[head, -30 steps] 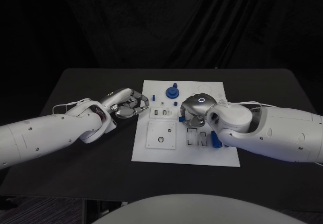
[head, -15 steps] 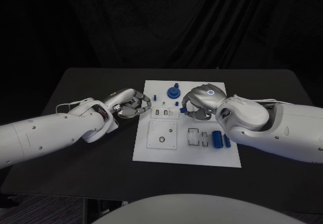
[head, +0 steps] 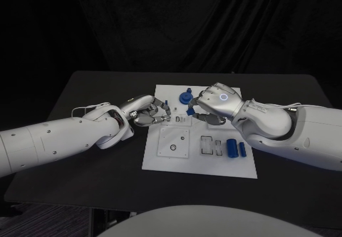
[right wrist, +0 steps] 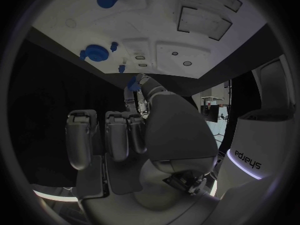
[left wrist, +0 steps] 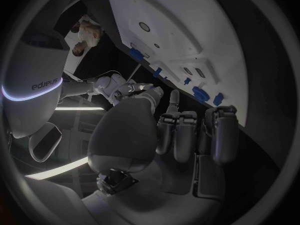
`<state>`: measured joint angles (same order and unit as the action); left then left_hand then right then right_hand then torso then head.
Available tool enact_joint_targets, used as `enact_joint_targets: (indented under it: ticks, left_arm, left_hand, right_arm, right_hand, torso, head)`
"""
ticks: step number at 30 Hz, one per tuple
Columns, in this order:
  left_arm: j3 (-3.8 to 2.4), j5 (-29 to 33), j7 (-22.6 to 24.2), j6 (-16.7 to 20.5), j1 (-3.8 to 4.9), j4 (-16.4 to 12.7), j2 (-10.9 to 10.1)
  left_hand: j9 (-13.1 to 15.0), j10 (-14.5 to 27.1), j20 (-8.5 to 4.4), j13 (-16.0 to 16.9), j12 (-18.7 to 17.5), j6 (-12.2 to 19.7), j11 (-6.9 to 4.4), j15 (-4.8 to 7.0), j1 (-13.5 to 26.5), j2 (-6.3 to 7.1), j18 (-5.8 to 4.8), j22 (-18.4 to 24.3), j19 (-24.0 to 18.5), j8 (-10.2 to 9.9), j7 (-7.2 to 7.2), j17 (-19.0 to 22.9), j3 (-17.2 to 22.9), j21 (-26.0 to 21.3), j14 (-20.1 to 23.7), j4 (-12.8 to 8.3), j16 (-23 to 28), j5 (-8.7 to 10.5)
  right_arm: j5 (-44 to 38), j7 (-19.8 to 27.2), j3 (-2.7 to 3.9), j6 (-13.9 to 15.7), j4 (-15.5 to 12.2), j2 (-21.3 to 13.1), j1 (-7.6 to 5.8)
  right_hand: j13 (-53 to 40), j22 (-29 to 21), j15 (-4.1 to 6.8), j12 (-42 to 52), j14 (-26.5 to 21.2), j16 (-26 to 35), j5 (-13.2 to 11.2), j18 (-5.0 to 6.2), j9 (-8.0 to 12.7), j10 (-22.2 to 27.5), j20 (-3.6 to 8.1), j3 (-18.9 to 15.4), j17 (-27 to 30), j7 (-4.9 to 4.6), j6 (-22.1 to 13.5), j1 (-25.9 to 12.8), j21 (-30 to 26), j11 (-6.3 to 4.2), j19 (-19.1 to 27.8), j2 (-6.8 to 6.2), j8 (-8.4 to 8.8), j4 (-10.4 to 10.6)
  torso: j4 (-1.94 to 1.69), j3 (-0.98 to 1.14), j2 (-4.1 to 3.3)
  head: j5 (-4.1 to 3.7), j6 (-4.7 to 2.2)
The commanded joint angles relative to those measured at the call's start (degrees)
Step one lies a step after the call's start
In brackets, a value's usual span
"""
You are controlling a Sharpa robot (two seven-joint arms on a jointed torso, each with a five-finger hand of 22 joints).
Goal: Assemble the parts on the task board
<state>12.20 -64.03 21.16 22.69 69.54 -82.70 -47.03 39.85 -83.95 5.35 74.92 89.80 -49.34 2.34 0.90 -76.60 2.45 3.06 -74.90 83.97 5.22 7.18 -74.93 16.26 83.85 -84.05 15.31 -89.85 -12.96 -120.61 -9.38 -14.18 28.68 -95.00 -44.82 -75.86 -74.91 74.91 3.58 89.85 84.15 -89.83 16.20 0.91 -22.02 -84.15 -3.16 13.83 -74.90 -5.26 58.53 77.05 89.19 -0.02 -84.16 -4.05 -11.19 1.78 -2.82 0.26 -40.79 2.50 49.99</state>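
Note:
The white task board (head: 206, 165) lies in the middle of the black table. My right hand (head: 210, 104) hovers over its far middle and pinches a small blue part (head: 189, 112) at its fingertips; the right wrist view shows that part (right wrist: 133, 83) at the thumb tip. A round blue part (head: 185, 97) stands just beyond the hand. Two blue cylinders (head: 231, 147) lie on the board's right side. My left hand (head: 148, 113) sits at the board's left edge with its fingers curled in on nothing, next to a small blue peg (head: 165, 103).
The board carries rectangular recesses (head: 210, 144) and a square plate with holes (head: 172, 143). Small blue pegs (left wrist: 200, 92) stand on the board (left wrist: 187, 25) close to my left hand's fingertips (left wrist: 215, 135). Bare black table (head: 85, 173) surrounds the board.
My right hand has moved towards the board's far side with the small blue part, uncovering the two blue cylinders. My left hand has shifted right, up to the board's left edge.

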Motion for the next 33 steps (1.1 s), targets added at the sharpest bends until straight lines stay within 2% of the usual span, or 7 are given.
enact_joint_targets:
  ticks: [1,4,22,28,29,31,33]
  left_arm:
    - [-0.04,1.1,3.4,-2.6,-0.12,0.2,0.6]
    - [-0.04,1.2,3.6,-3.2,-0.12,0.5,1.4]
    - [-0.05,1.3,1.4,-2.3,-0.13,1.6,4.8]
    - [-0.05,1.3,1.8,-2.4,-0.14,1.7,5.2]
    - [-0.05,1.3,1.9,-2.4,-0.14,1.7,5.3]
    - [-0.05,1.3,2.1,-2.4,-0.15,1.8,5.4]
    - [-0.05,1.3,2.5,-2.3,-0.15,1.9,5.5]
  left_hand:
    - [-2.3,-6.0,0.79,15.1,0.2,0.4,0.79,-0.77,5.4,-0.55,-1.15,-11.7,0.7,-1.3,0.40,-15.1,-3.5,0.0,-5.9,1.4,-0.2,4.68]
    - [-4.9,-6.0,0.88,15.1,0.2,0.1,0.75,-0.79,7.8,-1.62,-1.14,-11.8,0.8,-1.5,0.38,-15.1,-6.6,0.0,-5.9,1.5,-0.2,7.28]
    - [-7.2,-6.0,1.00,15.1,0.2,0.7,0.95,-0.94,8.0,-1.80,-1.04,-11.7,0.5,-1.6,0.62,-15.1,-9.4,-0.5,-5.9,1.3,-0.2,8.20]
    - [-8.7,-6.0,1.09,15.1,0.2,0.2,0.98,-1.00,6.4,-2.50,-1.01,-11.8,0.5,-1.3,0.60,-15.1,-10.5,-0.6,-5.9,1.1,-0.2,4.91]
    - [-9.1,-6.0,1.07,15.1,0.2,-0.2,0.91,-0.96,5.8,-2.76,-1.01,-11.8,0.5,-1.1,0.53,-15.1,-10.7,-0.6,-5.9,1.0,-0.2,3.52]
    - [-9.2,-6.0,1.06,15.1,0.2,-0.3,0.89,-0.94,5.6,-2.83,-1.00,-11.8,0.5,-1.0,0.51,-15.1,-10.8,-0.7,-5.9,1.0,-0.2,3.20]
    - [-9.7,-6.0,0.97,15.1,0.2,-1.0,0.76,-0.84,4.4,-3.25,-0.99,-11.8,0.5,-0.7,0.36,-15.1,-11.0,-0.7,-5.9,1.0,-0.2,0.62]
  right_arm:
    - [-4.9,3.5,0.03,4.1,0.1,0.2,-0.13]
    - [-5.2,4.2,0.03,4.6,0.2,0.5,-0.14]
    - [-5.5,4.7,0.03,3.9,0.7,1.6,-0.08]
    - [-5.5,4.8,0.03,3.7,0.8,1.7,-0.06]
    - [-5.5,4.9,0.03,3.6,0.8,1.7,-0.06]
    - [-5.5,5.0,0.03,3.6,0.9,1.7,-0.05]
    - [-5.5,5.1,0.03,3.6,0.9,1.7,-0.04]
  right_hand:
    - [-15.1,14.9,0.39,0.1,5.8,-0.2,0.1,-0.79,-1.7,-5.9,0.39,0.0,-15.1,1.78,1.2,-0.4,0.4,-0.43,-5.6,0.12,0.21,-0.2]
    - [-15.1,15.0,0.45,0.1,5.8,-0.2,0.1,-0.81,-1.7,-5.9,0.44,0.1,-15.1,1.84,1.2,-0.4,0.5,-0.48,-5.6,0.13,0.23,-0.3]
    - [-15.1,15.0,0.54,0.1,5.8,-0.2,0.1,-0.81,-1.8,-5.9,0.53,0.2,-15.1,1.93,1.2,-0.4,0.5,-0.59,-5.6,0.14,0.25,-0.3]
    - [-15.1,15.0,0.60,0.1,5.8,-0.2,0.1,-0.82,-1.8,-5.9,0.59,0.3,-15.1,1.94,1.2,-0.4,0.5,-0.63,-5.7,0.15,0.28,-0.4]
    - [-15.1,15.0,0.60,0.1,5.8,-0.2,0.1,-0.82,-1.8,-5.9,0.59,0.3,-15.1,1.94,1.2,-0.4,0.5,-0.63,-5.7,0.15,0.28,-0.4]
    - [-15.1,15.0,0.67,0.1,5.8,-0.2,0.1,-0.82,-1.8,-5.9,0.66,0.3,-15.1,1.95,1.1,-0.4,0.5,-0.71,-5.7,0.14,0.35,-0.4]
    - [-15.1,15.0,0.84,0.1,5.8,-0.2,0.1,-0.81,-1.8,-5.9,0.82,0.5,-15.1,2.00,0.9,-0.4,0.5,-0.92,-5.6,0.08,0.57,-0.5]
  torso:
    - [-0.10,-0.04,-0.01]
    - [-0.21,-0.05,0.00]
    - [-0.16,-0.06,-0.09]
    - [-0.13,-0.01,-0.07]
    - [-0.11,0.00,-0.08]
    - [0.01,0.03,-0.08]
    - [0.08,0.05,-0.10]
  head:
    - [0.16,0.01]
    - [0.16,0.01]
    - [0.58,0.01]
    - [0.60,0.01]
    - [0.62,0.01]
    - [0.74,0.01]
    - [0.80,0.01]
